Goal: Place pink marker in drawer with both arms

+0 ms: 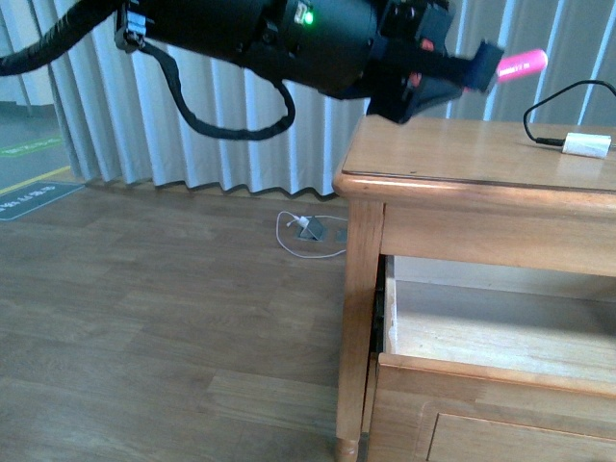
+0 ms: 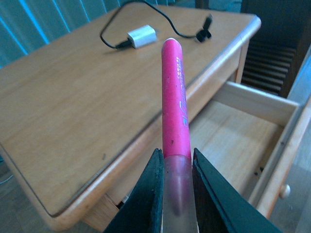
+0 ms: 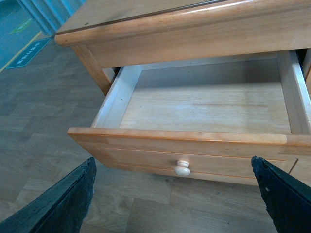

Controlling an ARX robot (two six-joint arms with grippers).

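Thick pink marker (image 2: 174, 97) is held over a wooden table (image 1: 452, 154).
Its pale end is pinched by the black left gripper (image 2: 176, 160); the open honey-coloured wooden drawer (image 3: 180, 137) lies lower, nearer the robot.

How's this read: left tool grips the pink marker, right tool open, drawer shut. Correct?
No, the drawer is pulled open, per the right wrist view. The left tool does grip the pink marker, and the right tool is open.

The drawer (image 3: 194, 138) is pulled out from under the table top (image 3: 146, 14), and its pale wooden bottom is in plain sight. The right gripper (image 3: 173, 167) has its black fingers (image 3: 68, 204) spread wide, one to each side of the round knob (image 3: 182, 167), above the plank floor (image 3: 43, 121).
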